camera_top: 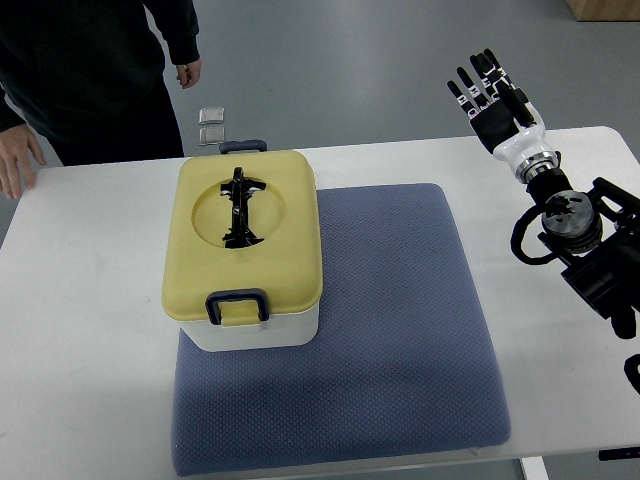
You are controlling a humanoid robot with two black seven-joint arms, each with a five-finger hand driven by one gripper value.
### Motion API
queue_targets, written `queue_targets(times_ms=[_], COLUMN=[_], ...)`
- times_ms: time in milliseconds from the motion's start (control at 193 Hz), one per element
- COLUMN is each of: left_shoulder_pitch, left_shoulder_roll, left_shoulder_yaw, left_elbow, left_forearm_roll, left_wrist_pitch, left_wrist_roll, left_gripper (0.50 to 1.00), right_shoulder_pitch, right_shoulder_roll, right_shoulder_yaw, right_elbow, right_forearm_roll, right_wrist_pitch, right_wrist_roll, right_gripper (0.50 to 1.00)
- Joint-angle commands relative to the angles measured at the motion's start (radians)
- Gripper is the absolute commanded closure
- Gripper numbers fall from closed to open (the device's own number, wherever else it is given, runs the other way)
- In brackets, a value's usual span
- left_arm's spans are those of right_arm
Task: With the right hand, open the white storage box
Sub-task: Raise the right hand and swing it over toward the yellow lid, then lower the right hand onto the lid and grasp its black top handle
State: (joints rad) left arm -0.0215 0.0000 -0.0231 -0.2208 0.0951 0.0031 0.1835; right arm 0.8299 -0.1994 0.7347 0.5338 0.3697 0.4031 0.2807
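Observation:
A white storage box (262,330) with a yellow lid (245,240) stands on the left part of a blue-grey mat (400,330). The lid is closed, with a black folding handle (240,208) lying flat in its round recess. A dark latch (237,305) sits at the near edge and another latch (243,146) at the far edge. My right hand (492,95) is raised at the far right of the table, fingers spread and empty, well away from the box. The left arm is out of view.
A person in dark clothes stands at the far left, one hand (17,160) resting on the white table (80,330), the other hand (187,72) hanging. Small silver packets (212,125) lie on the floor behind the table. A cardboard box (605,9) shows at the top right corner.

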Motion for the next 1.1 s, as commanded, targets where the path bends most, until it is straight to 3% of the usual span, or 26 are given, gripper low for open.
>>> queue_targets(times_ms=[0,264,548,766,957,1097], left_shoulder_pitch=[0.000,-0.002,-0.002,-0.002,-0.002,-0.002], left_shoulder_roll=[0.000,0.000,0.000,0.000,0.000,0.000], left_shoulder_yaw=[0.000,-0.003,-0.003,-0.003,-0.003,-0.003], left_elbow=[0.000,0.000,0.000,0.001,0.001,0.001], left_forearm_roll=[0.000,-0.002,-0.002,-0.002,-0.002,-0.002], left_wrist_pitch=[0.000,0.001,0.000,0.000,-0.002,-0.002], left_wrist_roll=[0.001,0.001,0.001,0.001,0.001,0.001], left_gripper=[0.500,0.500,0.500,0.500,0.500,0.500], right_shoulder_pitch=[0.000,0.014,0.167,0.391,0.719,0.911], right_shoulder_roll=[0.002,-0.002,-0.043,-0.123,-0.124,-0.080], right_shoulder_yaw=[0.000,-0.006,-0.034,-0.370,-0.824,-1.022], right_elbow=[0.000,0.003,0.060,0.192,0.316,0.402], right_forearm_roll=[0.000,-0.031,-0.403,-0.761,-0.923,-1.098], right_wrist_pitch=[0.000,0.000,-0.033,-0.027,-0.038,-0.122], right_wrist_roll=[0.000,-0.003,-0.014,-0.003,0.043,0.081], right_gripper=[0.566,0.566,0.566,0.566,0.568,0.568])
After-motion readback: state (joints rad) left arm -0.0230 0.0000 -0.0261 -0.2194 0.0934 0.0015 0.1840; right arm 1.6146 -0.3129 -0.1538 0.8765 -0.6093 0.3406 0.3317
